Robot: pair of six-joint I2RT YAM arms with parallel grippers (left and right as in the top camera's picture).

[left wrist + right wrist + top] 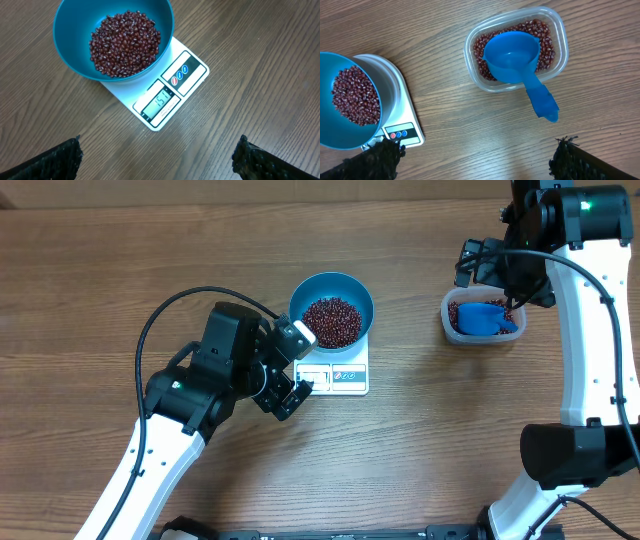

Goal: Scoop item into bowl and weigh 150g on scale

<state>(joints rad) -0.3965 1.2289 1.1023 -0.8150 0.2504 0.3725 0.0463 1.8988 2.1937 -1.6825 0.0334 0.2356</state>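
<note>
Confirming the reading on the scale (192,75) is judged the remaining step, beans (125,42) being heaped in the bowl (70,30), left tool (157,155) and right tool (475,155) held wide, empty.

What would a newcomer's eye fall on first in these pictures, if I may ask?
The deep blue bowl, filled with dark red-brown beans, stands on the white scale near the middle of the table. To its right a clear tub holds more beans, with a blue scoop lying in it, handle over the rim.
</note>
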